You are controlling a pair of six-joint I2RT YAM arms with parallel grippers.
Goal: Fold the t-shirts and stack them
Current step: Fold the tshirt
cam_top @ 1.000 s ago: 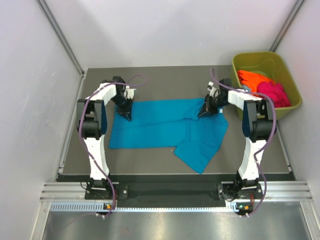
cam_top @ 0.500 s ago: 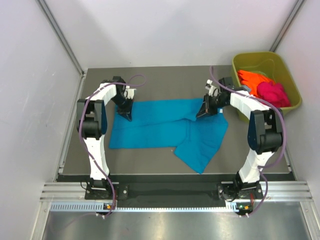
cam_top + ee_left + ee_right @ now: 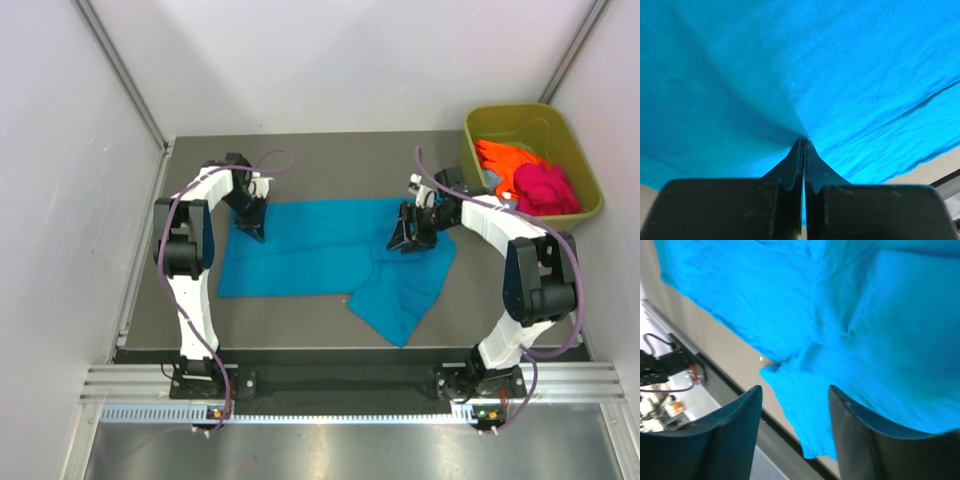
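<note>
Top external view: a teal-blue cloth t-shirt [image 3: 310, 255] lies spread on the dark grey table [image 3: 330, 160], its right part trailing toward the near edge. The left claw [image 3: 250, 232] is closed and resting on the shirt's left part, with no cloth gathered between its fingers. The right claw [image 3: 405, 243] stands over the shirt's far right part, fingers apart, gripping nothing. An orange cloth shirt [image 3: 503, 160], a magenta-pink cloth shirt [image 3: 545, 188] and a grey-blue one lie in the olive-green plastic tub [image 3: 580, 215] at the table's far right.

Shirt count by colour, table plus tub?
teal-blue shirt: 1, spread on the table
orange shirt: 1 visible, in the olive tub
magenta-pink shirt: 1 visible, in the same tub
grey-blue shirt: 1 visible, in the same tub
Total: at least 4
</note>
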